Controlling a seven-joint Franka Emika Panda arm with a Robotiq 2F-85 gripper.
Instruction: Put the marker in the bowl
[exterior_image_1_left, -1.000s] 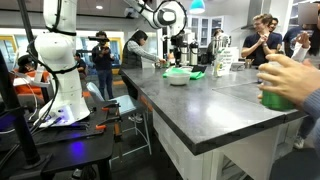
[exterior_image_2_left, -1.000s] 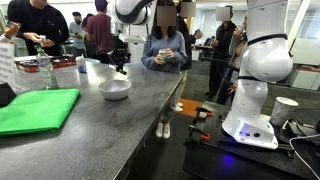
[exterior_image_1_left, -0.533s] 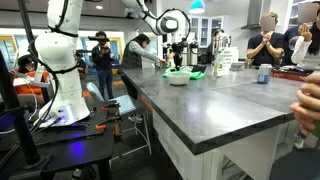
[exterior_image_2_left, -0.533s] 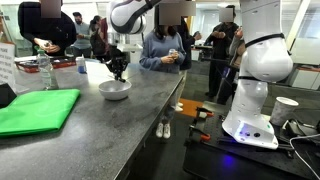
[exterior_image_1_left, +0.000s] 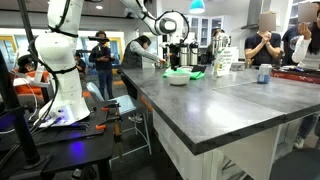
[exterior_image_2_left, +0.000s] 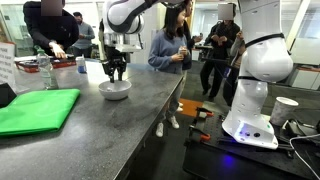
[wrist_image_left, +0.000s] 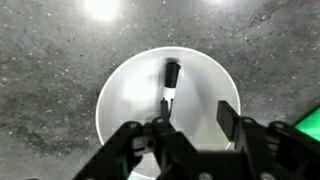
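A white bowl (wrist_image_left: 205, 85) fills the wrist view on the speckled grey counter. A marker (wrist_image_left: 170, 82) with a black cap lies inside it, free of the fingers. My gripper (wrist_image_left: 190, 130) is open and empty, hanging right above the bowl. In both exterior views the bowl (exterior_image_2_left: 115, 90) (exterior_image_1_left: 178, 77) sits on the counter with the gripper (exterior_image_2_left: 116, 70) (exterior_image_1_left: 178, 60) just over it. The marker is too small to see there.
A green cloth (exterior_image_2_left: 38, 108) lies on the counter beside the bowl; its corner shows in the wrist view (wrist_image_left: 310, 120). Bottles and containers (exterior_image_2_left: 65, 72) stand behind. People stand around the counter (exterior_image_1_left: 230, 110). A white robot base (exterior_image_2_left: 250, 100) stands beside it.
The gripper has shifted to stand directly over the bowl. People around the counter have moved; the hand close to the camera has left the picture.
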